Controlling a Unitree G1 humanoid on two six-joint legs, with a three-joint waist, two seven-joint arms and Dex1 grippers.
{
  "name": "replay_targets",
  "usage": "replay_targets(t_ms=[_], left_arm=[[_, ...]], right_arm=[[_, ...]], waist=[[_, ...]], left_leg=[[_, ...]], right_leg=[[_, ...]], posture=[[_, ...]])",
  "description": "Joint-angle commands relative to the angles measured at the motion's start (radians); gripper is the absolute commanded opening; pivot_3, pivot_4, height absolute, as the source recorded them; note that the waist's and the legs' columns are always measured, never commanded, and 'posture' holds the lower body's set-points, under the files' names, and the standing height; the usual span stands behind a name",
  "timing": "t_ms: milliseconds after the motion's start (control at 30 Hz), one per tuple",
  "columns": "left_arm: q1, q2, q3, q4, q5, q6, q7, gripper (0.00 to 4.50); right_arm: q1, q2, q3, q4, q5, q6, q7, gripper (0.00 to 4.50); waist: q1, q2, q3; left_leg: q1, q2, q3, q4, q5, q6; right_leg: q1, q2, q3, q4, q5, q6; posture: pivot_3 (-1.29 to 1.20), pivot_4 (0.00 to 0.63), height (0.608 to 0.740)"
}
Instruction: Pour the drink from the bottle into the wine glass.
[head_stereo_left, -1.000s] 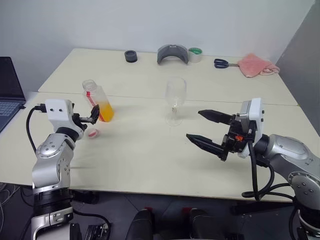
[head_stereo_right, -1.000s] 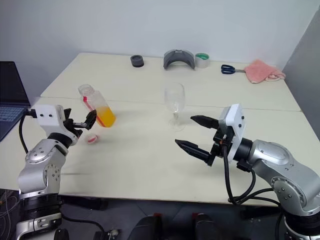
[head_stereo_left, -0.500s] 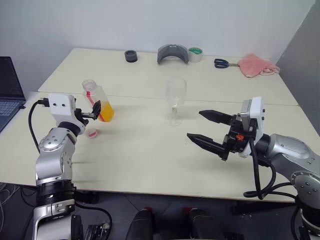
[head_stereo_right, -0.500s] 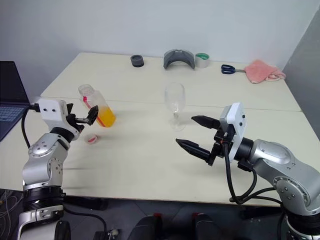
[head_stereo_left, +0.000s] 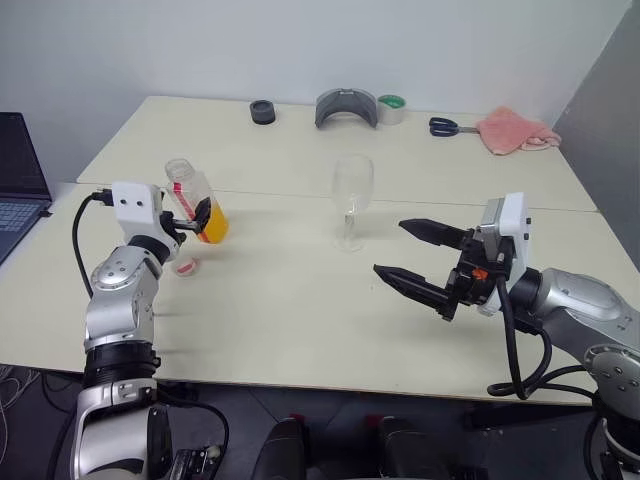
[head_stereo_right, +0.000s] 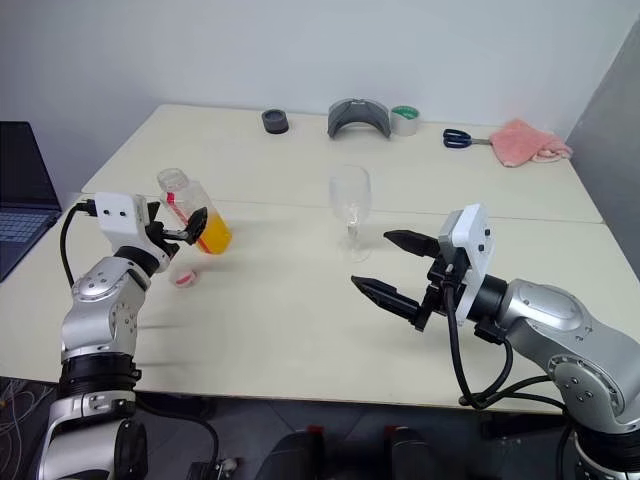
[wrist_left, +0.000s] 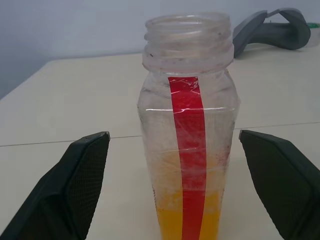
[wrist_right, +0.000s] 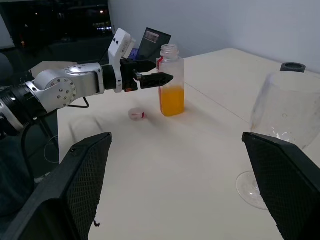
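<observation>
At table's left edge:
L gripper (wrist_left: 172, 190): closer vs 1 s ago, fingers apart, flanking uncapped bottle (head_stereo_left: 193, 201), no contact yet.
R gripper (head_stereo_left: 408, 260): parked, fingers apart, empty.
Wine glass (head_stereo_left: 352, 200): empty.
Meaning: grasp next.

Bright, even room light, soft faint shadows, all views sharp.

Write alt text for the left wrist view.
An uncapped clear plastic bottle with a red label strip stands upright on a cream table, orange drink filling only its bottom part. The left gripper has one black finger on each side of it, open, neither touching.
</observation>
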Motion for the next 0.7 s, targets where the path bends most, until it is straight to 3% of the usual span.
replay_targets(t_ms=[33,700], left_arm=[[-0.057,0.025,-0.013,0.059,0.014,-0.067,-0.033,4.50],[-0.270,0.036,-0.066,0.513,0.089,-0.328,-0.096,4.50]], right_arm=[[-0.033,-0.012,-0.026,-0.034,0.030,0.003,-0.017,4.45],[0.017,-0.040,-0.041,-0.057,0.026,-0.013,-0.038,4.45]], waist=[[0.000,0.000,0.000],[0.000,0.000,0.000]], left_leg=[[0.000,0.000,0.000,0.000,0.000,0.000],[-0.002,-0.001,0.000,0.000,0.000,0.000]], right_leg=[[0.000,0.000,0.000,0.000,0.000,0.000],[0.000,0.000,-0.002,0.000,0.000,0.000]], posture=[[0.00,0.150,0.740],[0.00,0.150,0.740]])
